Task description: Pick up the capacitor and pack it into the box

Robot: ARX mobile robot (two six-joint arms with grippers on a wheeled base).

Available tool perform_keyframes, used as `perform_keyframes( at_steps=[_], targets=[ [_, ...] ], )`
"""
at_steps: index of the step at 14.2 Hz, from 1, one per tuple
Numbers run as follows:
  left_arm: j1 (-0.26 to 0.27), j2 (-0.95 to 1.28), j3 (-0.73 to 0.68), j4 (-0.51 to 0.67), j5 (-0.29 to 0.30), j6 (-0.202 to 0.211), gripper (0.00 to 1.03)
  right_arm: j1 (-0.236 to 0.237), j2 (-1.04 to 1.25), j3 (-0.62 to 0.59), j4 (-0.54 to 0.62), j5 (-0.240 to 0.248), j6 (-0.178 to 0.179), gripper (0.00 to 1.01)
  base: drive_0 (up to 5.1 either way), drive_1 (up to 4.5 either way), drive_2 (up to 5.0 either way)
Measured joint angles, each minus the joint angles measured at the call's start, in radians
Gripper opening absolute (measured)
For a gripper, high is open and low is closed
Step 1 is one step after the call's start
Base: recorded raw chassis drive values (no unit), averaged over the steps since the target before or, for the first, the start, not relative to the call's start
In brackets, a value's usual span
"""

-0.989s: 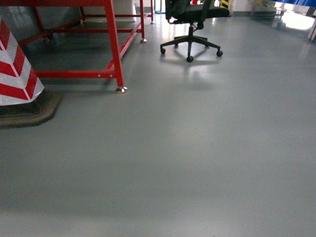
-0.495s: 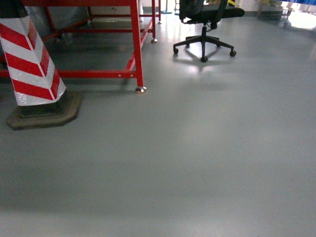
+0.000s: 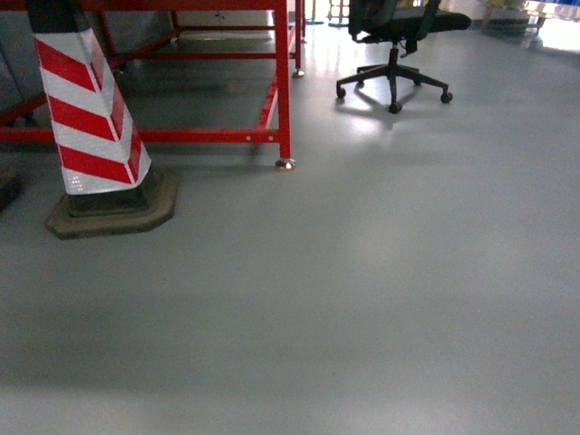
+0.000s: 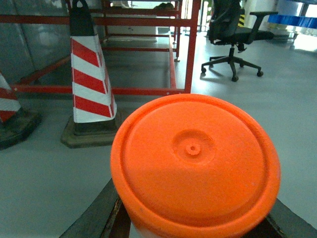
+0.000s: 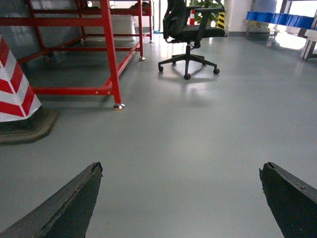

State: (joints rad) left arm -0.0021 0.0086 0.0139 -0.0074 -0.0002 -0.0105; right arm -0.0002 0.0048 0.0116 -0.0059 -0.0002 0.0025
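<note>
The capacitor (image 4: 195, 163) fills the left wrist view as an orange rounded piece with a small dimple in its face. My left gripper (image 4: 193, 220) is shut on it, with dark fingers (image 4: 96, 215) showing at either side below it. In the right wrist view my right gripper (image 5: 181, 171) stands open above bare grey floor, nothing between its fingers (image 5: 74, 203). The box is out of view in every frame. Neither gripper appears in the head view.
A red-and-white striped cone (image 3: 91, 118) on a dark base stands at the left beside a red metal frame (image 3: 283, 82). A black office chair (image 3: 394, 36) is at the back right. Blue bins (image 5: 282, 19) sit far right. Grey floor lies ahead.
The head view has swung left: cone, red frame and chair have all slid to the right in the picture, and the cone now shows whole except for its top.
</note>
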Motion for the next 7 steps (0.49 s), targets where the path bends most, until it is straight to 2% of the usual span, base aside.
perform_keyframes(
  at_steps=[7],
  targets=[
    [0.0,0.0,0.0,0.002,-0.001,0.0,0.44,0.0,0.0,0.0,0.003,0.0,0.0,0.98,-5.0,2.39,2.4]
  ],
)
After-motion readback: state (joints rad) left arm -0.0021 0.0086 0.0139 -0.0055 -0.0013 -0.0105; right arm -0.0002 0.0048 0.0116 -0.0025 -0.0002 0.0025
